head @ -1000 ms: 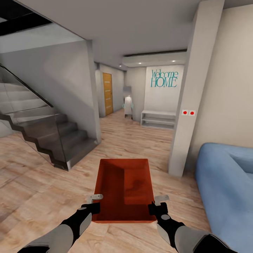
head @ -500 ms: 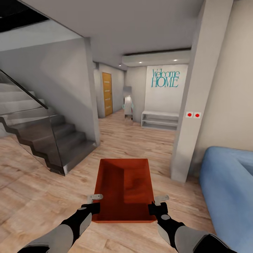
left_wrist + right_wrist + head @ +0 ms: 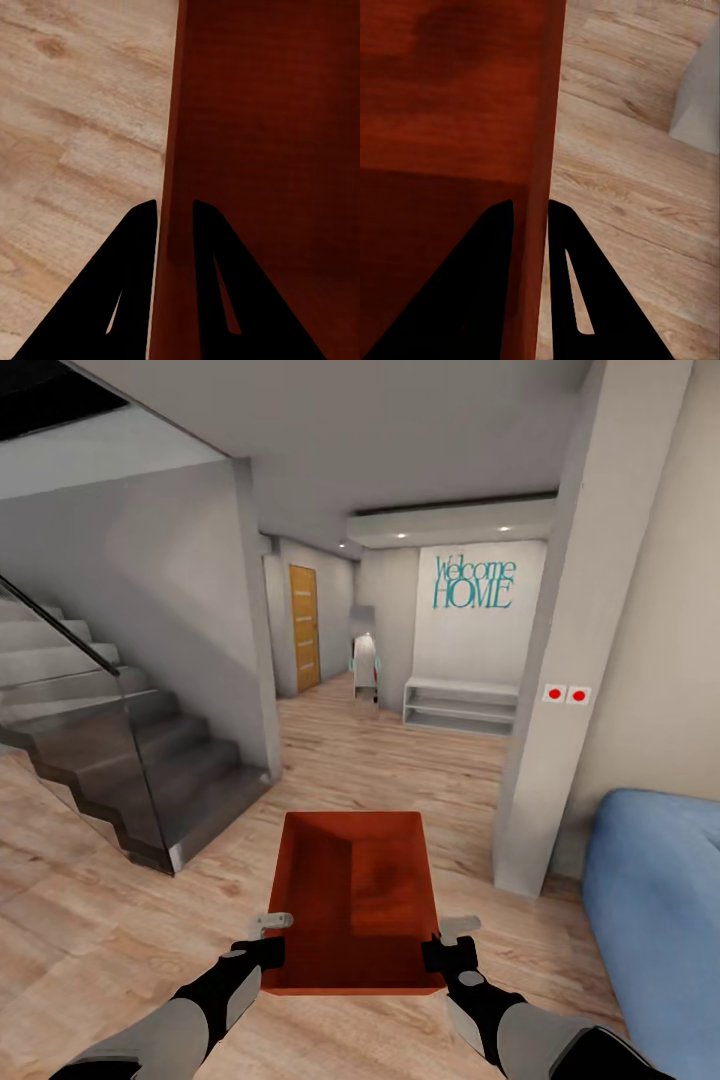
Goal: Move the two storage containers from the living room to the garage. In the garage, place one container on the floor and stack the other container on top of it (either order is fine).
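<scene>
I carry one orange-red storage container (image 3: 352, 895) in front of me, above the light wood plank floor. My left gripper (image 3: 270, 935) is shut on its left wall and my right gripper (image 3: 452, 940) is shut on its right wall. In the left wrist view the thin red wall (image 3: 171, 187) runs between the two black fingers (image 3: 127, 277). The right wrist view has the container's wall (image 3: 540, 150) pinched between the black fingers (image 3: 566, 277) in the same way. The bin is open-topped and holds nothing.
A grey staircase (image 3: 120, 760) with a glass railing rises at the left. A pale pillar (image 3: 570, 690) stands at the right, with a blue sofa (image 3: 655, 900) beside it. Ahead, a hallway leads past a white shelf bench (image 3: 460, 705) to an orange door (image 3: 304, 628).
The whole view has shifted: stairs slid left, pillar and sofa slid right and nearer, as my base rolls forward. The container stays held the same way between both grippers.
</scene>
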Motion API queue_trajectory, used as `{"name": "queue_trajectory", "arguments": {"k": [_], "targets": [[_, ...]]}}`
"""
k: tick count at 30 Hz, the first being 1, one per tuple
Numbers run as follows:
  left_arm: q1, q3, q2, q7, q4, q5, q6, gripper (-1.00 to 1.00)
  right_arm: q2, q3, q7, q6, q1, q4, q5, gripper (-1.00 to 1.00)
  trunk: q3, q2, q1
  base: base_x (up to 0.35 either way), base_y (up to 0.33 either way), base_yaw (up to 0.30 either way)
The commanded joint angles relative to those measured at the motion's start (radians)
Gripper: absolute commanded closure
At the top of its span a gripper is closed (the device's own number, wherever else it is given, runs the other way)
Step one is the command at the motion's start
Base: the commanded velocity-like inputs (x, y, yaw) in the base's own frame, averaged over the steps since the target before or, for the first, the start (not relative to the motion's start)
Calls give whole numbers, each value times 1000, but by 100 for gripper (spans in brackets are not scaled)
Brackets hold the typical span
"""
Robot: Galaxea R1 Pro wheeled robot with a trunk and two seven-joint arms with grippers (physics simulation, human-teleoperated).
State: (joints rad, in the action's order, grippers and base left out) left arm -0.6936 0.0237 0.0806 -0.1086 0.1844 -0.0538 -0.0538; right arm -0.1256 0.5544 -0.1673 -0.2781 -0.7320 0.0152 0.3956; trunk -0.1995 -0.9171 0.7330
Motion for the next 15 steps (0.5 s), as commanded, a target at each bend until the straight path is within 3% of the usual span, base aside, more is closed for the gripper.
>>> {"name": "queue_trajectory", "arguments": {"k": [1, 15], "targets": [[0, 3, 0, -10, 1, 5, -6, 100, -1, -25, -4, -1, -1, -14, -6, 100, -1, -1, 1, 321, 0, 0], [0, 2, 1, -10, 1, 4, -6, 100, -2, -25, -5, -1, -1, -14, -6, 100, -1, -1, 1, 321, 0, 0]]}}
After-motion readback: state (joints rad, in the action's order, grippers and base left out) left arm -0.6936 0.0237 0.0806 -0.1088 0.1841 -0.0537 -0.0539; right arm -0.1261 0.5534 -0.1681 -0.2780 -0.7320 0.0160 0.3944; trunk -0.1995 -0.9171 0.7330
